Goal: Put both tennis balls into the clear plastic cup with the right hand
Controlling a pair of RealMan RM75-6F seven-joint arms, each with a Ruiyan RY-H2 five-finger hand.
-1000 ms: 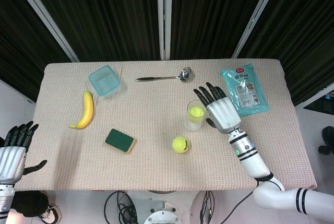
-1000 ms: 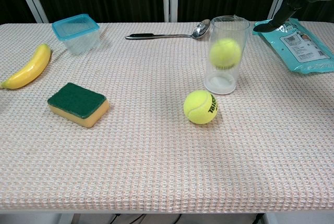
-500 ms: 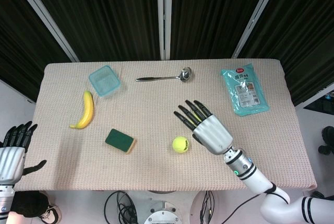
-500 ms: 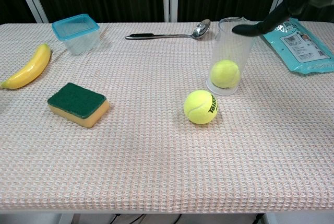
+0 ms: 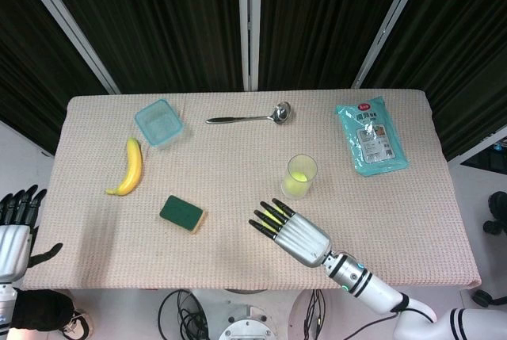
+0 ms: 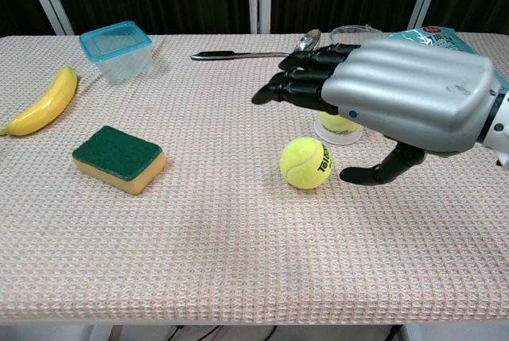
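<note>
A clear plastic cup [image 5: 301, 175] stands upright right of the table's middle with one tennis ball [image 5: 296, 187] resting at its bottom. The second tennis ball [image 6: 305, 163] lies on the cloth just in front of the cup. My right hand [image 6: 398, 91] hovers over this loose ball, palm down, fingers stretched toward the left and thumb hanging beside the ball, holding nothing. From the head view the hand [image 5: 293, 233] covers nearly all of that ball. In the chest view the hand hides most of the cup [image 6: 342, 128]. My left hand [image 5: 16, 229] stays off the table's left front corner, fingers spread.
A green and yellow sponge [image 5: 182, 214] and a banana [image 5: 131, 167] lie to the left. A blue lidded container [image 5: 159, 123] and a metal spoon [image 5: 249, 116] sit at the back. A teal packet [image 5: 371, 135] lies at the back right.
My right hand has let go of the first ball, which dropped to the cup's bottom. The hand then drew back toward the front edge and now hovers over the loose ball.
</note>
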